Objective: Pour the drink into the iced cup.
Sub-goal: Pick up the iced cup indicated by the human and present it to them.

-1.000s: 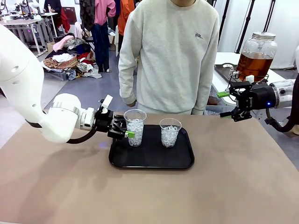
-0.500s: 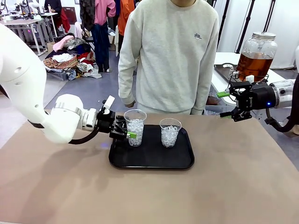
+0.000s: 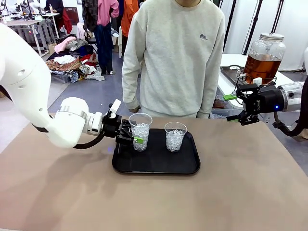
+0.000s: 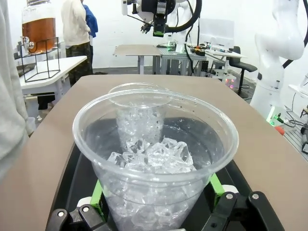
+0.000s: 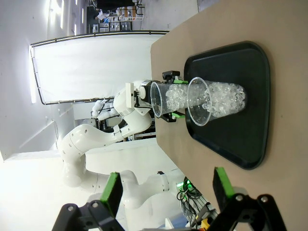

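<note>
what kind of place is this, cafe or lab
Likely a robotics lab or test space, not a cafe: a white robot arm, workbenches with equipment, and a heap of loose clothes.

The counter [image 3: 154, 207] is a broad, flat, tan-brown surface with a matt finish, running from the near side across to where the person stands. One thing lies directly on it: a black tray [image 3: 159, 166] with rounded corners and a low raised rim, set flat near the counter's far edge, about mid-width.
</note>
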`<state>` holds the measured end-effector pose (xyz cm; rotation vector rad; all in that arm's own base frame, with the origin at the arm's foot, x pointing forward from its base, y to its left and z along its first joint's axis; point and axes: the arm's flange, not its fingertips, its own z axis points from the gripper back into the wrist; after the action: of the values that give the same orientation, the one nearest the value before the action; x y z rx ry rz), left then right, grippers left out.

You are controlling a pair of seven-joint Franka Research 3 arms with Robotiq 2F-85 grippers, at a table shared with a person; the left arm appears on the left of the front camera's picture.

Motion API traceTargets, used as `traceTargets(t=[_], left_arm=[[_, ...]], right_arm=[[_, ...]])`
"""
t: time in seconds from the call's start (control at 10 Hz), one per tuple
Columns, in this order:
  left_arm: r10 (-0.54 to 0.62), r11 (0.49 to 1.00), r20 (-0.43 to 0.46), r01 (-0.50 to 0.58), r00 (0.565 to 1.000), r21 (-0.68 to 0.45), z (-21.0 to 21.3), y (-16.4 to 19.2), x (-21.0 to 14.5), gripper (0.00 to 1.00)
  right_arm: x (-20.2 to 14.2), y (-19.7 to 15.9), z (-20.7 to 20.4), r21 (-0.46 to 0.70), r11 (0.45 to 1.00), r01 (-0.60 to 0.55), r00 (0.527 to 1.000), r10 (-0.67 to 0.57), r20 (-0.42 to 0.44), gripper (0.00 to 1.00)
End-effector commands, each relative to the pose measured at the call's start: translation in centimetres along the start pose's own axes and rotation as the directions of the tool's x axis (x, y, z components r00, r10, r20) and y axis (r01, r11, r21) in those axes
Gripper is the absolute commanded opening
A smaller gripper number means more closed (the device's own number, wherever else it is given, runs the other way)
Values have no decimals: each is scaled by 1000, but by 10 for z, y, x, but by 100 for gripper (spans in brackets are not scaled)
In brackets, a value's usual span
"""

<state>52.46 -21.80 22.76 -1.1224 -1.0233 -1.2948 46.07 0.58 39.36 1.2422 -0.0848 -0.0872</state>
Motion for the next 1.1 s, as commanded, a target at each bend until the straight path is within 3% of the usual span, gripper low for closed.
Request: traceTargets(t=[0.0, 0.6, 1.0], left_arm=[[4, 1000, 28, -5, 1000, 25, -5, 2, -2, 57], [17, 996, 104, -26, 994, 87, 1, -5, 10, 57], [18, 993, 113, -31, 993, 115, 8, -7, 69, 57]], right_arm=[[0, 1, 0, 2, 1000, 2, 1000, -2, 1, 100], [0, 1, 0, 2, 1000, 2, 1000, -2, 1, 100], [0, 1, 0, 2, 1000, 2, 1000, -2, 1, 100]])
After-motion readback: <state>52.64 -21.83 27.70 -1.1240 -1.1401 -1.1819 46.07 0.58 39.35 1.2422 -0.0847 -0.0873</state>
